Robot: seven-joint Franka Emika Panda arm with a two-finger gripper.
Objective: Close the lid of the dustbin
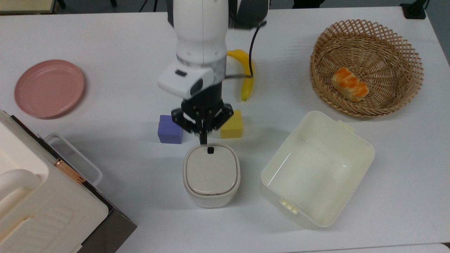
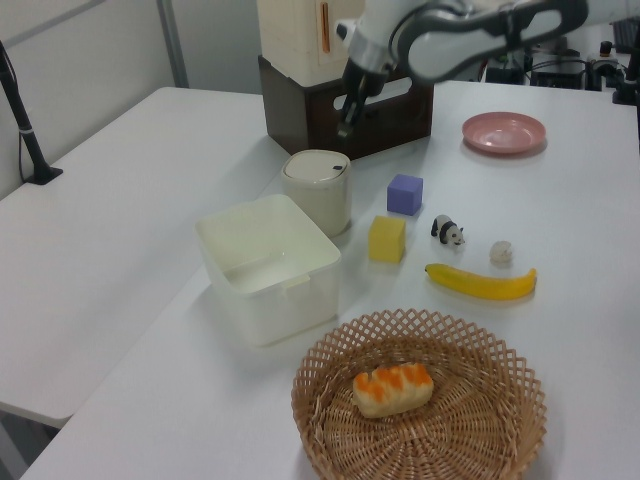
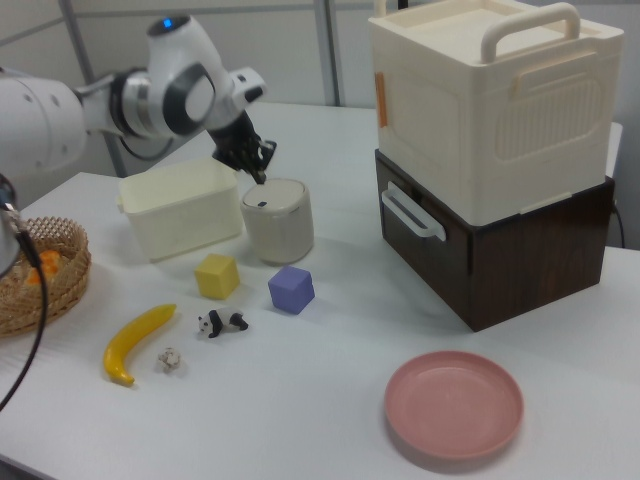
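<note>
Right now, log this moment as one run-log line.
task: close dustbin lid | lid: flat on dustbin, looks closed | gripper: shut, empty, above the lid's button edge, clear of it | nearby: purple cube, yellow cube
</note>
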